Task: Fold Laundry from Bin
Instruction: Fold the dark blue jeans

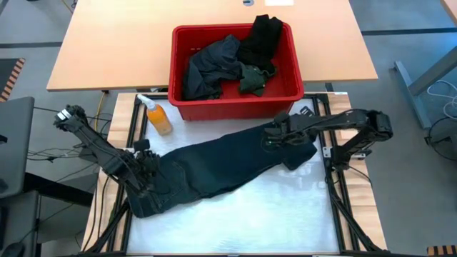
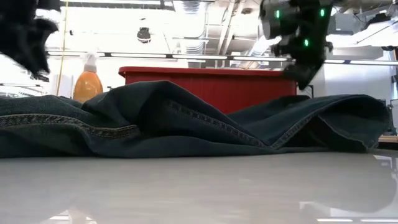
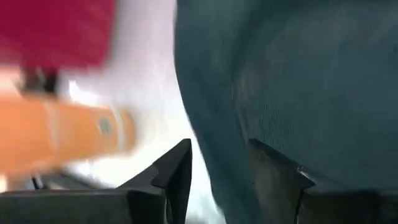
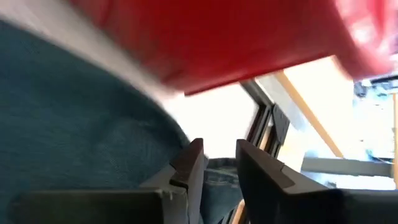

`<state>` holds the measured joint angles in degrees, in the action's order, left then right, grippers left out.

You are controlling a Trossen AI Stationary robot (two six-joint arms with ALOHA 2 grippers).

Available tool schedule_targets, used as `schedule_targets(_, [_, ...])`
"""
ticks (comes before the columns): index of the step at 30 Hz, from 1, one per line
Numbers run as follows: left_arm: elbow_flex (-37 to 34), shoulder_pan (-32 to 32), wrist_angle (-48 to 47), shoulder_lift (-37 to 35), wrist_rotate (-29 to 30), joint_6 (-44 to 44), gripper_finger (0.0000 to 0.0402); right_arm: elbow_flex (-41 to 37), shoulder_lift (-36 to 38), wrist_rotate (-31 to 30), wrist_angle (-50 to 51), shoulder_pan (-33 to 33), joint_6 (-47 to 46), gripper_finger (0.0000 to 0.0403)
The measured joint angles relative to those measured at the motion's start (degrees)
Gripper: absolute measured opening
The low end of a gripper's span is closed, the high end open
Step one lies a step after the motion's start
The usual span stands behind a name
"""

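Jeans [image 1: 214,168]: lying spread across table, heavy, floppy denim; waistband and hem are looking like the firmest holds
Left gripper [image 3: 219,169]: hovering parted, empty
Right gripper [image 4: 219,163]: hovering parted, empty

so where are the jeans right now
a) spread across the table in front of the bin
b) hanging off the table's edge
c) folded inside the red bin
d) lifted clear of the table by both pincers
a: the jeans lie stretched out on the table, in front of the bin, which holds only other garments.

High: straight down. Low: table level, close behind jeans [image 2: 186,118]. Wrists: close. All share jeans.
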<state>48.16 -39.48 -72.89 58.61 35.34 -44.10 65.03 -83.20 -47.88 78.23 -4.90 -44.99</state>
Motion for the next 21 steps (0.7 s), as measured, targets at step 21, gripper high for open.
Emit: schedule_targets(21, [-9.4,0.1,50.5,26.3,-11.3,14.8,0.0142,-5.1,5.1,19.6,-17.3,28.5,-10.9,0.0120])
